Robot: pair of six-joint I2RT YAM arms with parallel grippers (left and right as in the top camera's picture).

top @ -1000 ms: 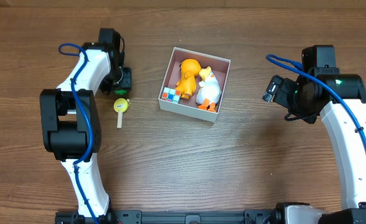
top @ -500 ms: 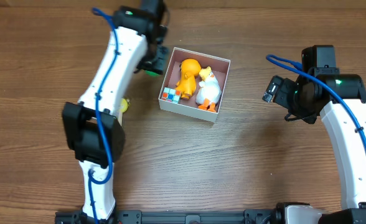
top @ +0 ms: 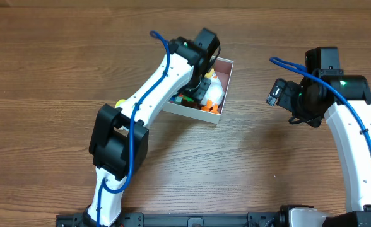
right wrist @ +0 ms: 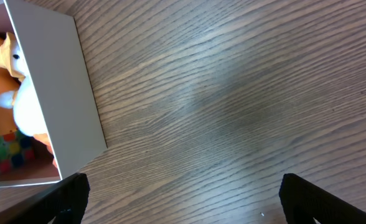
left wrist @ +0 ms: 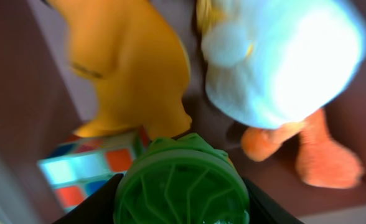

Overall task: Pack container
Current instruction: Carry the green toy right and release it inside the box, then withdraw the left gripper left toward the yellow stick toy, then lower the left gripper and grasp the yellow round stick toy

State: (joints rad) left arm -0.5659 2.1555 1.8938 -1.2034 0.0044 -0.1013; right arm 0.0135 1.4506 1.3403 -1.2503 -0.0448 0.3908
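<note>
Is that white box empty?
Partly full: orange toy, white duck and coloured cube lie in the box; left jaws hold a green disc over it.

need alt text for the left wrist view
A round green ribbed object, close up at bottom centre, hangs over the container, which holds a multicoloured cube, an orange toy and a white duck with orange feet.

Overhead: looking straight down from far off, taking in the whole table (top: 248, 183). Left wrist: pressed close inside the container (top: 192, 111), blurred. Right wrist: looking down on the table from farther off, catching the same container's right wall.
</note>
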